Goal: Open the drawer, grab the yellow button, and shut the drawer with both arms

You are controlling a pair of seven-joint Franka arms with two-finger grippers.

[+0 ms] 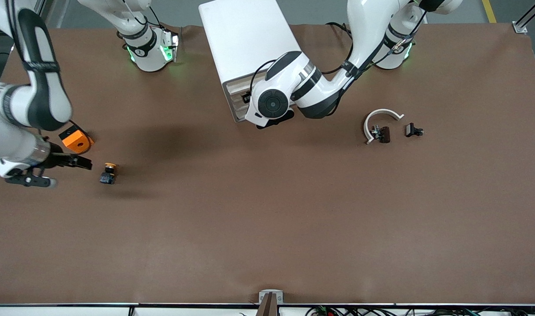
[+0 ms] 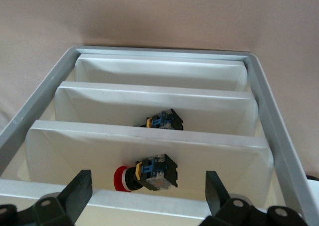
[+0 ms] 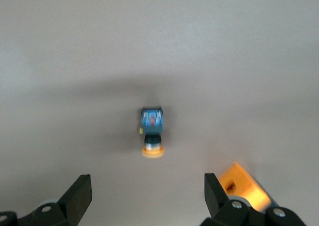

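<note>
The button (image 1: 108,172) lies on its side on the brown table, apart from everything; its yellow-orange cap and blue-black body also show in the right wrist view (image 3: 152,131). My right gripper (image 1: 85,163) hangs open a short way from it, toward the right arm's end of the table, with nothing between its fingers (image 3: 79,191). My left arm's wrist (image 1: 271,103) covers the front of the white cabinet (image 1: 245,39). My left gripper (image 2: 148,182) is open at the stacked white drawers (image 2: 149,136). I cannot tell whether the top drawer is open.
An orange block with a hole (image 1: 75,139) sits close by my right gripper. A red-capped button (image 2: 144,172) and another blue-black part (image 2: 163,121) lie in the drawers. A white curved piece (image 1: 381,114) and small black clip pieces (image 1: 413,130) lie toward the left arm's end.
</note>
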